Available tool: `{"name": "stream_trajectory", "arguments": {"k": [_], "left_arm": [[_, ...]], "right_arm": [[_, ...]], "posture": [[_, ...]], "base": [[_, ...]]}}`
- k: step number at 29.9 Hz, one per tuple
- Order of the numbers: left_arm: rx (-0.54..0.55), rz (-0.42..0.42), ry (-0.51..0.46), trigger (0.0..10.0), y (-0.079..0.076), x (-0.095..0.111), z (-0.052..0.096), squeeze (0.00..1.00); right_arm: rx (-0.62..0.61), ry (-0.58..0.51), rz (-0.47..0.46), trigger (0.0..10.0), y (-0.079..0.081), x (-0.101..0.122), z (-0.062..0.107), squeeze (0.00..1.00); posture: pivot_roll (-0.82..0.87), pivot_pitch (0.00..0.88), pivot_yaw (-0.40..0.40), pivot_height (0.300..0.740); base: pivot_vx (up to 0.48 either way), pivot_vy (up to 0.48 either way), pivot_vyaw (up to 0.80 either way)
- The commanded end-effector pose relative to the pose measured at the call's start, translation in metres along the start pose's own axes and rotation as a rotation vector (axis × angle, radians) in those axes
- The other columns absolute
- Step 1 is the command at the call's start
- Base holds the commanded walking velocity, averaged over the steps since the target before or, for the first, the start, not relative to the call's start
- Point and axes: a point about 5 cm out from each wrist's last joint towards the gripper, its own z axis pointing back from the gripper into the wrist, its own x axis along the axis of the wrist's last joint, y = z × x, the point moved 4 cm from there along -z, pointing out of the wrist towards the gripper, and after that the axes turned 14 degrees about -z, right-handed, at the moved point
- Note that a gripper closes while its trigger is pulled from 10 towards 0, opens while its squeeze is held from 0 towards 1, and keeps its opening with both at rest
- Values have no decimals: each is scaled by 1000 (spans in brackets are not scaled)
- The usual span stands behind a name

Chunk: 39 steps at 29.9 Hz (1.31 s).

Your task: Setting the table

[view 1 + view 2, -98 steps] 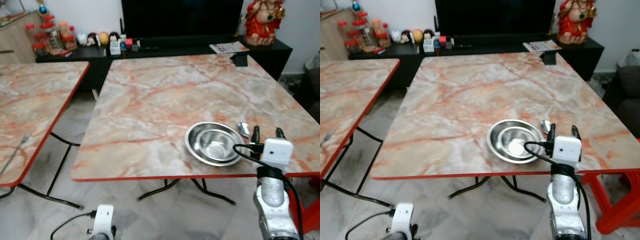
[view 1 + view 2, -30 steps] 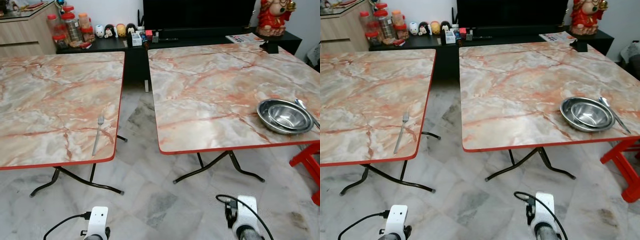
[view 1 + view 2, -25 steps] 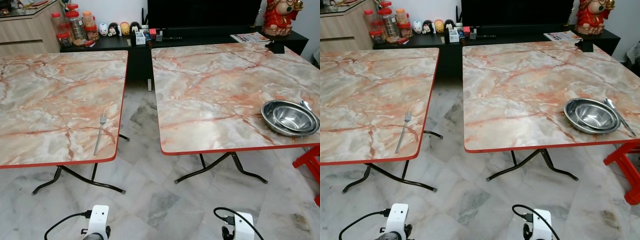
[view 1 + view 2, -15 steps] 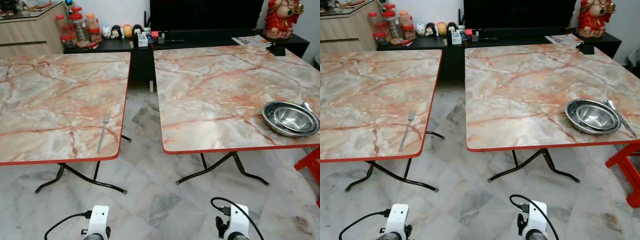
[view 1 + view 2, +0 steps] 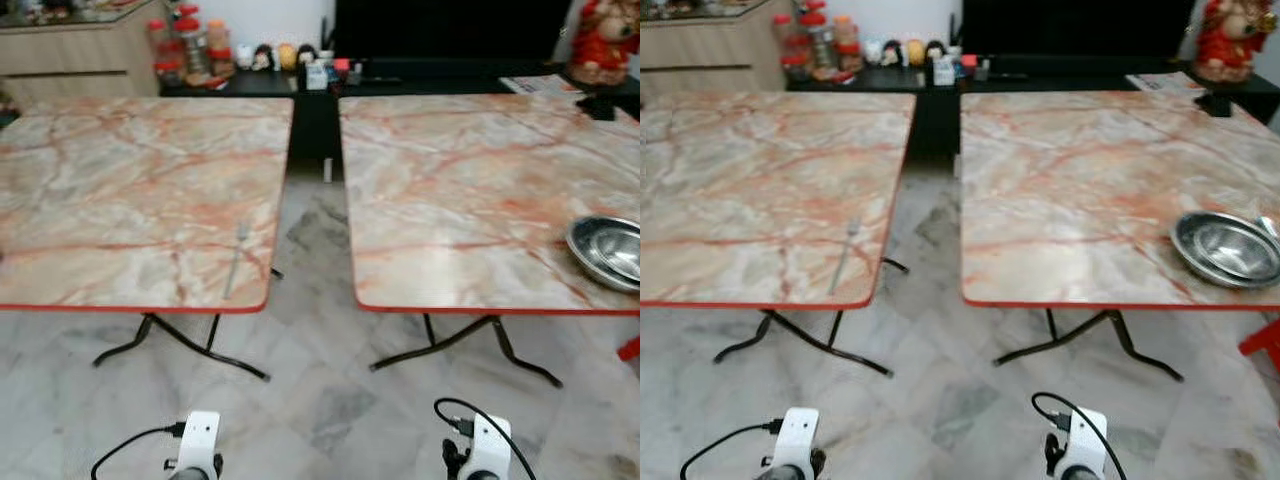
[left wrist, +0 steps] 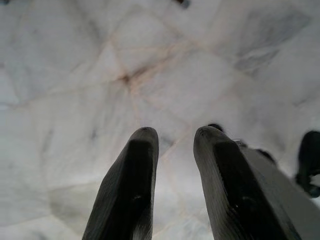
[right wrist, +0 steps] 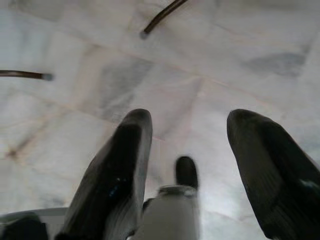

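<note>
My left gripper (image 6: 172, 145) and right gripper (image 7: 190, 135) hang parted, empty, above the pale marble floor (image 5: 320, 400). A thin metal fork (image 5: 236, 258) lies on the left red-edged marble table (image 5: 120, 180); stacked steel bowls (image 5: 1228, 247) sit on the right table (image 5: 1090, 170).

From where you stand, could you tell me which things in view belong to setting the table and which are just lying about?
For the job:
- fork near the front edge of the left table
- steel bowls, nested, on the right table

Just lying about:
- jars and small figurines on the dark cabinet
- red statue
- magazine
</note>
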Motion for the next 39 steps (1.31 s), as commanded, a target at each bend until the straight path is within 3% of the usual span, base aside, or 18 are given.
{"name": "stream_trajectory", "arguments": {"k": [1, 5, 29, 34, 39], "left_arm": [[-1, -7, -1, 10000, 0, 3, -1, 0], [1, -7, -4, 10000, 0, 4, -1, 0], [6, -3, 0, 10000, 2, 3, -1, 0], [13, 3, 2, 10000, 4, 2, -1, 0], [13, -1, 4, 10000, 5, 1, 0, 0]], "right_arm": [[-24, 6, -27, 10000, -7, -4, 2, 0], [-28, 2, -33, 10000, -7, -3, 2, 0], [-34, -6, -34, 10000, -6, -2, 1, 0], [-18, -15, 53, 10000, -3, 0, 1, 0], [-26, -23, -6, 10000, -1, 1, 0, 0]], "posture": [[-45, 0, 30, 725], [-43, 0, 29, 725], [-44, 0, 31, 725], [-42, 0, 30, 725], [-46, 0, 35, 725]], "base": [[0, 330, -669], [0, 336, -800], [0, 338, 0], [0, 337, 320], [0, 338, 243]]}}
